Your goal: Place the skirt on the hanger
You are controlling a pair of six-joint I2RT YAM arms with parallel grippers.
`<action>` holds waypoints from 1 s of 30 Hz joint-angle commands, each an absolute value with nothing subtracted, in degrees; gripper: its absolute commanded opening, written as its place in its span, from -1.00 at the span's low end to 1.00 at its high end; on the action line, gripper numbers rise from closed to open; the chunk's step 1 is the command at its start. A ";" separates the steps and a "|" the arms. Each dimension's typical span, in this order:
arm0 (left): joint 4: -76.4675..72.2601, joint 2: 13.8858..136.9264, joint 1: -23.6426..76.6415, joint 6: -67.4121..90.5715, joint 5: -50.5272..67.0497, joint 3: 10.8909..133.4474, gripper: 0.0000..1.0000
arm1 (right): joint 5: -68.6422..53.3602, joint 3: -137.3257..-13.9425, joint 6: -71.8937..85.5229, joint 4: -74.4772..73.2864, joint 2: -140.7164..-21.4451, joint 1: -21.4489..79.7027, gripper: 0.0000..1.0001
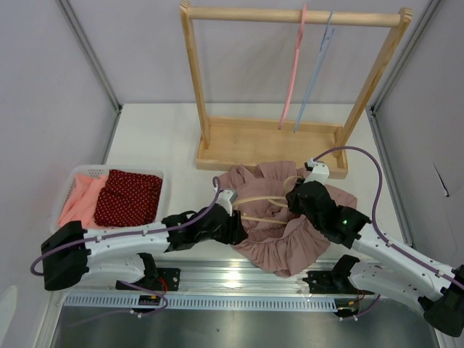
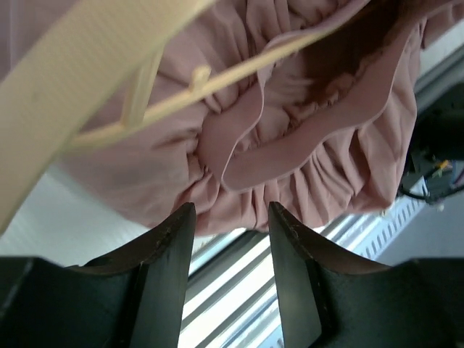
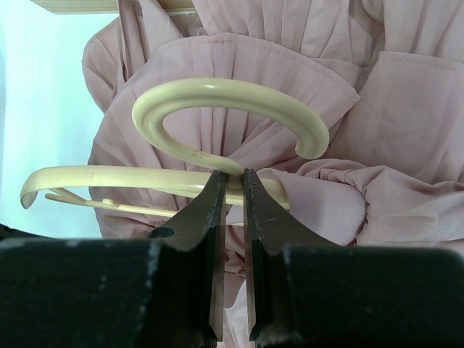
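A dusty-pink gathered skirt [image 1: 279, 232] lies crumpled at the table's near middle. A cream plastic hanger [image 1: 262, 200] lies across it. My right gripper [image 3: 232, 174] is shut on the hanger [image 3: 217, 98] at the neck where its hook meets the bar; the skirt [image 3: 406, 130] drapes over the bar's right end. My left gripper [image 2: 230, 212] is open and empty, its fingers [image 2: 170, 239] just off the skirt's [image 2: 326, 167] near-left edge, below the waistband [image 2: 239, 138] and the hanger [image 2: 87, 80]. In the top view the left gripper [image 1: 233, 226] sits at the skirt's left side.
A wooden rack [image 1: 290, 80] stands at the back with a pink hanger [image 1: 293, 69] and a blue hanger [image 1: 315, 69] on its rail. A white basket [image 1: 87, 174] at the left holds red dotted and pink clothes. A metal rail [image 1: 239, 279] runs along the near edge.
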State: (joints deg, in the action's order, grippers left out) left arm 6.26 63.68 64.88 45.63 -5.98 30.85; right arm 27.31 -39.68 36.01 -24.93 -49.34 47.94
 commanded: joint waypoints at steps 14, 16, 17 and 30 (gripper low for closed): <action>6.06 73.65 67.58 49.13 -13.10 39.81 -0.17 | 26.37 -41.75 37.53 -23.82 -49.13 47.11 -1.00; 6.24 74.70 68.02 49.31 -13.01 39.99 -0.19 | 26.37 -41.75 37.53 -23.73 -49.13 47.02 -1.00; 6.15 74.88 68.46 49.39 -13.01 39.99 -0.19 | 26.28 -41.66 37.62 -23.73 -49.13 47.02 -1.00; 5.89 78.31 69.08 50.10 -15.82 40.60 -0.28 | 25.84 -41.75 37.44 -23.64 -49.13 46.93 -1.00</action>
State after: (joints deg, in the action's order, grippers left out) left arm 7.01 77.28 68.66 49.08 -13.54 37.98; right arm 26.04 -39.68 35.99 -24.93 -49.34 47.22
